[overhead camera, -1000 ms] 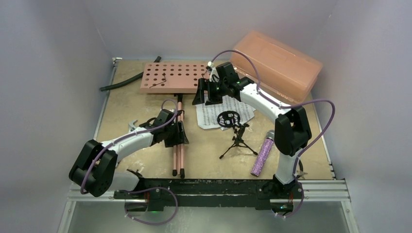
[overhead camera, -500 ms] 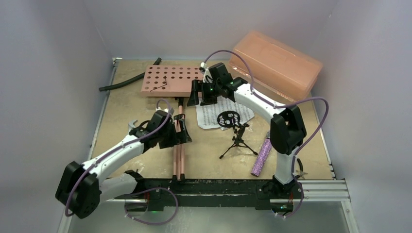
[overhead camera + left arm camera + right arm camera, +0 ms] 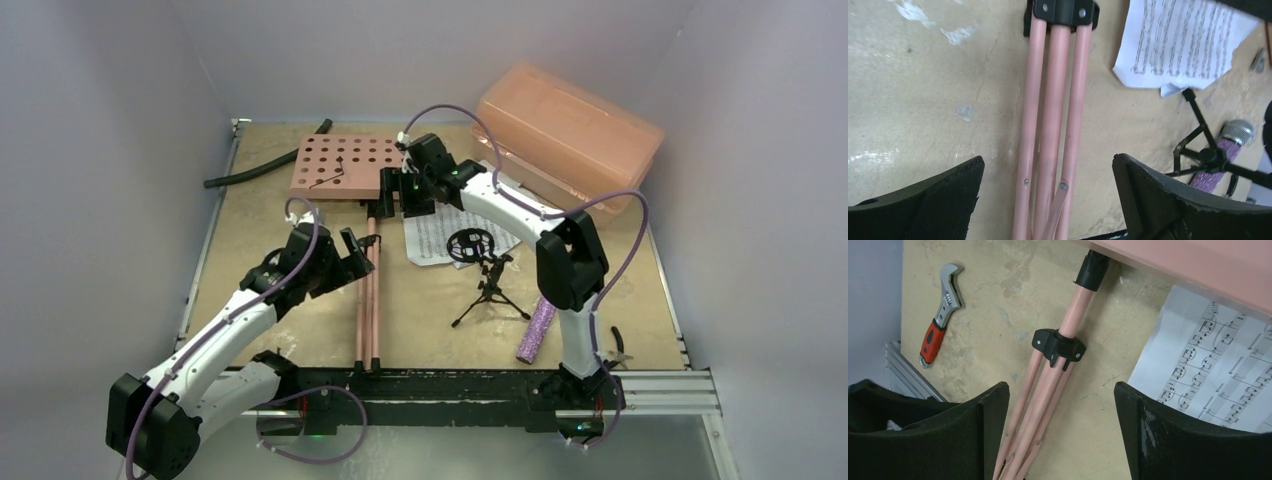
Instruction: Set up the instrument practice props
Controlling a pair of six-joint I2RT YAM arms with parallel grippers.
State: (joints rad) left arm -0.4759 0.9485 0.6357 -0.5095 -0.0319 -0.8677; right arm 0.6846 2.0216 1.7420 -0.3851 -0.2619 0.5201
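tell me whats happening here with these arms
A robot is setting up the pink music stand, which lies flat on the table with its legs folded. The left pincer hangs open over the legs; the right pincer is open above the pole. Sheet music, mic stand and purple microphone lie alongside, untouched.

microphone (image 3: 537,330) top hidden behind right arm (image 3: 570,265), sheet music (image 3: 1188,45) cut off at frame edge
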